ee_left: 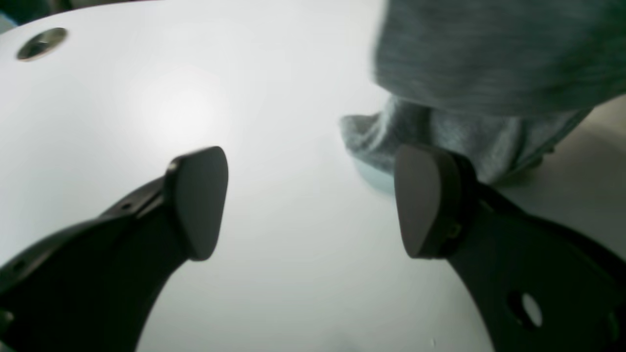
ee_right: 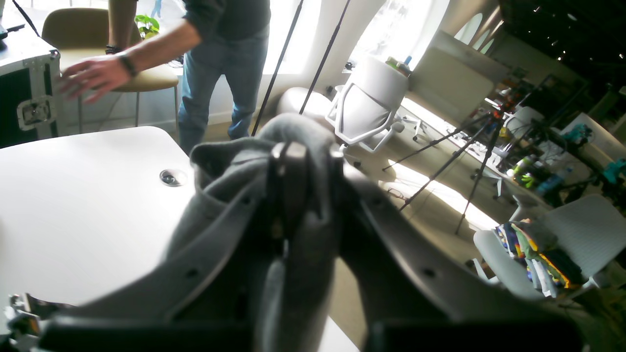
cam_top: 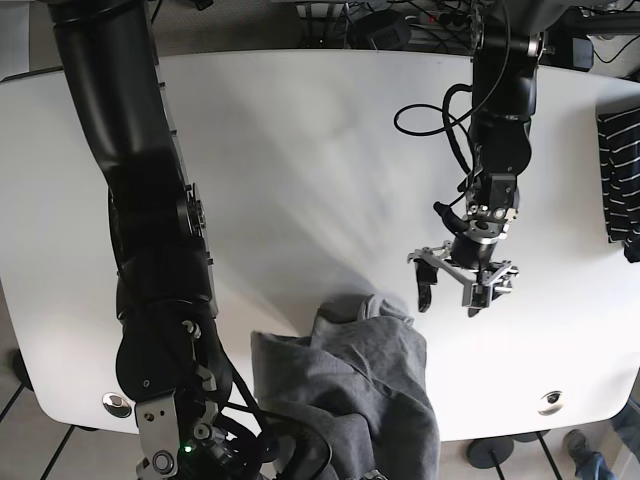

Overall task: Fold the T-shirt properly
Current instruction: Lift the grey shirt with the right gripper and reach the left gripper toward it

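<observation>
The grey T-shirt [cam_top: 350, 385] lies bunched at the near edge of the white table [cam_top: 300, 180], and part of it hangs lifted over the edge. In the right wrist view my right gripper [ee_right: 288, 166] is shut on a fold of the T-shirt [ee_right: 230, 195], and cloth drapes over both fingers. My left gripper [cam_top: 450, 300] hovers open above bare table, just right of the T-shirt and apart from it. From the left wrist view the left gripper [ee_left: 310, 200] holds nothing, and the T-shirt [ee_left: 489, 63] hangs at the upper right, behind its right finger.
A striped cloth [cam_top: 620, 170] lies at the table's right edge. Cable grommets [cam_top: 549, 402] sit in the tabletop near the front corners. A person [ee_right: 215, 58] stands beyond the table beside a black case [ee_right: 29, 93]. Tripods and chairs stand on the floor.
</observation>
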Robot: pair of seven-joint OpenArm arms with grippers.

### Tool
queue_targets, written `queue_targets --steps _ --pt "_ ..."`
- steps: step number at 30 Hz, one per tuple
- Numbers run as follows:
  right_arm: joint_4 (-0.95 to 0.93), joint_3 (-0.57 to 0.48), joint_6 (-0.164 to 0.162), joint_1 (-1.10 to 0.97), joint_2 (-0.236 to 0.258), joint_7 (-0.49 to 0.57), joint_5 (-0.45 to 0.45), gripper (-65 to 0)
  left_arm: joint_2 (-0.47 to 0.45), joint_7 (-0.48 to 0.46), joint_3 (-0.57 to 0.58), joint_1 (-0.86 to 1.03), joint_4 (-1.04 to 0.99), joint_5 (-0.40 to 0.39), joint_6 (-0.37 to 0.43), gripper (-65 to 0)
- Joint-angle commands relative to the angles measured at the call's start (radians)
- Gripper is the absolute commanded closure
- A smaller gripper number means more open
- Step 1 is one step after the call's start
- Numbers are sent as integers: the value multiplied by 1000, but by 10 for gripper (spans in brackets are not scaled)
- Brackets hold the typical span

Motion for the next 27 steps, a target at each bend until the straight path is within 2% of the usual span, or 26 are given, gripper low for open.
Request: queue_targets --steps 1,5,8,10,12,18,22,25,27 --pt "19 7 -3 43 1 35 8 -19 -5 -63 30 -79 -73 -9 0 -500" --pt "19 50 -3 43 2 35 8 -19 13 -142 121 -183 -231 -10 0 -500" --pt "16 56 -3 46 2 35 0 -19 16 -142 132 -183 -212 -10 -12 -500" --pt "19 56 -3 46 13 35 2 -19 35 -142 130 -183 -214 -10 -97 -500" --pt "19 56 -3 46 21 34 6 -19 58 -142 125 -183 -219 -10 -132 -500" --pt "19 56 -3 46 22 34 6 -19 87 -142 133 -149 -211 -4 -132 -500" --pt "20 56 -3 46 22 34 6 -19 87 -146 187 -145 -223 -4 -124 -499" --pt "26 56 -3 46 21 34 6 -19 90 -148 193 -163 -291 -4 -88 -499" --pt "39 56 -3 45 21 34 6 -19 128 -148 193 -209 -344 -4 -82 -499"
